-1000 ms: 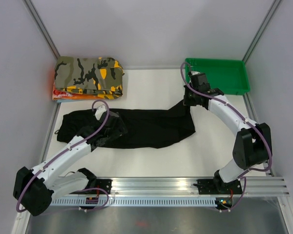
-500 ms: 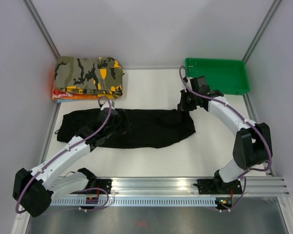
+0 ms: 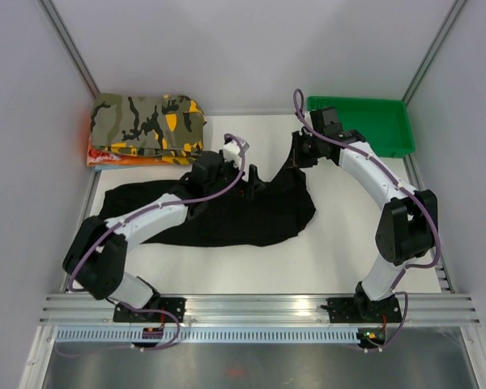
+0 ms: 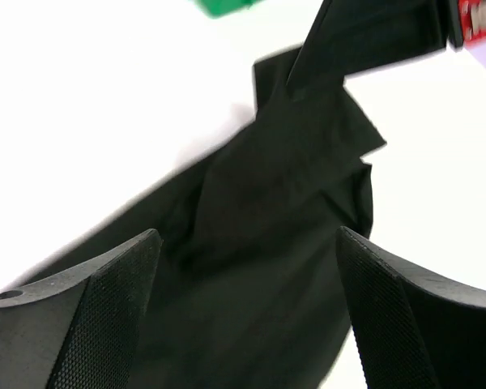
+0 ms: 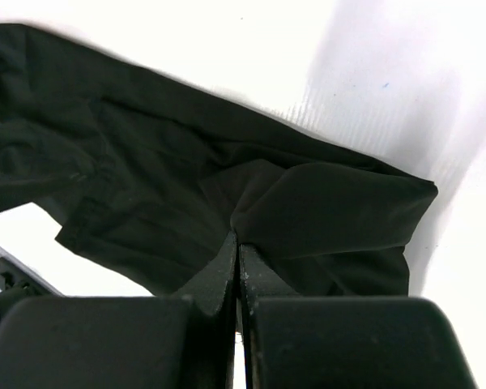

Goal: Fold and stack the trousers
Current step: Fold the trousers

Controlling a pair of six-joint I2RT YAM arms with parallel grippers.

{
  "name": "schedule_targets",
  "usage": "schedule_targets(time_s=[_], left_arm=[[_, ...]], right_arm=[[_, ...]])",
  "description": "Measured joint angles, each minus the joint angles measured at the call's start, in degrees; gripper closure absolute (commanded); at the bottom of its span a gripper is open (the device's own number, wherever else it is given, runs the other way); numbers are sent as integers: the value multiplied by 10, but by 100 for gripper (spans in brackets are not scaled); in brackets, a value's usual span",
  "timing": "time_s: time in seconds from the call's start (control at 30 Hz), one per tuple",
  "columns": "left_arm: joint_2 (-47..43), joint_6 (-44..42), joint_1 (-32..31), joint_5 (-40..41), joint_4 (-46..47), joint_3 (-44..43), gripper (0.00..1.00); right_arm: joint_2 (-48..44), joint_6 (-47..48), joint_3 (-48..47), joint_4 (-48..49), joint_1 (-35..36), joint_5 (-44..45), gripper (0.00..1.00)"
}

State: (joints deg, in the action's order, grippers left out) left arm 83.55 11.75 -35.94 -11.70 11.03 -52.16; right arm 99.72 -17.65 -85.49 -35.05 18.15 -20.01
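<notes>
Black soft cloth spans the middle of the white surface (image 3: 348, 243): the trousers (image 3: 227, 217) lie stretched from 9 o'clock toward 3 o'clock. They are mostly flat, with the 3 o'clock end drawn up into a peak. At that peak we see the right gripper (image 3: 296, 158) clenched on the fabric. In its wrist view the right gripper (image 5: 237, 241) has its two fingers pressed together, with a fold of the trousers (image 5: 146, 186) pinched between the tips and the rest of the cloth hanging and spreading away below.

The left gripper (image 3: 257, 180) reaches over the trousers toward 2 o'clock and ends just beside the raised part. From its wrist camera we see the left gripper (image 4: 247, 235) released, its textured fingers (image 4: 113, 308) spread wide apart. Creased black cloth (image 4: 275, 211) lies under the gap; we cannot tell whether the tips touch it.

A folded camouflage garment (image 3: 150, 130) sits at 11 o'clock, apart from the trousers. A green tray (image 3: 381, 109) sits at 1 o'clock, behind the right arm.
</notes>
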Motion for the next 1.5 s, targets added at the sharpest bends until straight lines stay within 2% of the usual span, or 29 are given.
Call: schedule_targets(time_s=[0.2,0.43,0.77,0.97,1.07,1.17,1.2,1.27,1.4,1.5], left_arm=[[90,-45,-10,-54,63,-40,8],[118,-77,-15,-100,80,-36,10],[166,-89,-19,-109,89,-27,13],[197,-89,-28,-96,94,-27,20],[210,-89,-28,-82,98,-27,28],[219,-89,-28,-63,103,-27,49],[220,-89,-28,-60,103,-27,60],[220,-87,-28,-51,105,-27,70],[220,-79,-28,-32,112,-27,98],[220,-73,-28,-18,115,-27,98]], right_arm=[[0,0,-11,-15,0,-11,100],[0,0,-25,-23,0,-12,100],[0,-2,-27,-24,0,-12,100],[0,-6,-28,-28,0,-12,100],[0,-6,-28,-29,0,-12,100],[0,-7,-28,-31,0,-12,100],[0,-7,-28,-31,0,-12,100],[0,-8,-28,-31,0,-12,100],[0,-12,-28,-31,0,-12,100],[0,-17,-28,-31,0,-12,100]])
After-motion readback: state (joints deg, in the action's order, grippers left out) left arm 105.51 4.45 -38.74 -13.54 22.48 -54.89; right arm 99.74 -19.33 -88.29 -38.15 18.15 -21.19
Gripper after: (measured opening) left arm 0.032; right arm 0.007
